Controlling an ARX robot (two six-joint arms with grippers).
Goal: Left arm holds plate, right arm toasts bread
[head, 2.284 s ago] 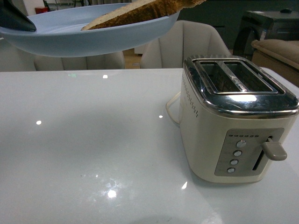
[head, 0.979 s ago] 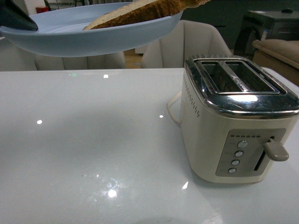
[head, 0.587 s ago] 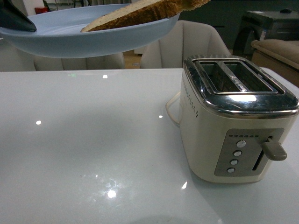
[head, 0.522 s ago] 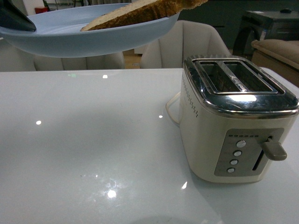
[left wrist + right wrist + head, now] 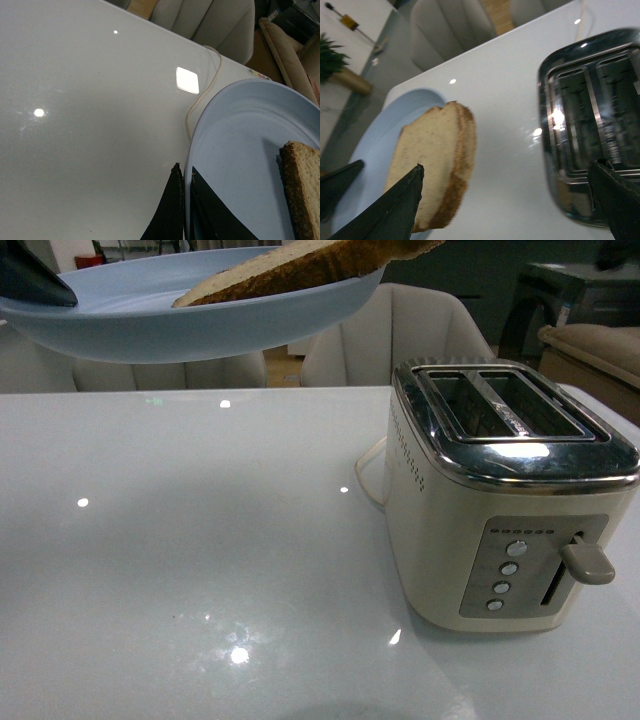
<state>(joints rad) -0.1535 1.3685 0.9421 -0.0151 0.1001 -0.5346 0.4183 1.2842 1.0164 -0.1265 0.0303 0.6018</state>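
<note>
note: in the front view the frame edge cuts off the raised end of the bread point(image 5: 300, 265) and one side of the plate point(image 5: 150, 330). the bread lies on the plate, overhanging its rim toward the toaster point(image 5: 500, 490). the left gripper point(image 5: 184, 168) fingers are clamped on the plate rim, holding it above the worktop point(image 5: 200, 540). the right gripper point(image 5: 506, 167) fingers are spread wide and grasp nothing. the toaster hides part of its cord point(image 5: 368, 475).

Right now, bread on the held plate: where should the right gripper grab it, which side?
Probably the crust end of the bread that overhangs the plate rim, approached from the toaster side. The slice rests tilted on the rim, so that end is clear above and below for the open right gripper.
</note>
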